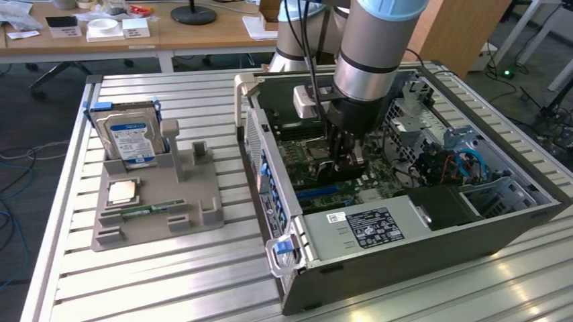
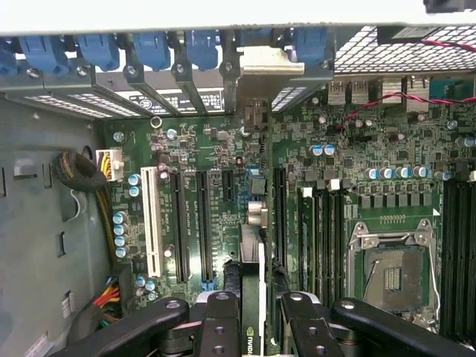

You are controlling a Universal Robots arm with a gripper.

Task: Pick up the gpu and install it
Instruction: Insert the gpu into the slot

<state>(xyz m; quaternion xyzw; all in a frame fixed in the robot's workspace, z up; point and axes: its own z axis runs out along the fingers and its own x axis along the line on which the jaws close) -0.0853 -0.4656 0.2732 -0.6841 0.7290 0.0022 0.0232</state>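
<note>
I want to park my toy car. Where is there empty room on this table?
The widest bare slats of the table lie between the grey holder and the near edge. More bare slats lie behind the hard drive. Only a narrow strip separates holder and computer case. Inside the case it is crowded: the arm hangs over the motherboard.

I work at a slatted metal worktop in a room with a grey floor.
Behind it stands a wooden desk carrying white boxes, papers and a round black base; blue cables trail at the exterior view's left.
</note>
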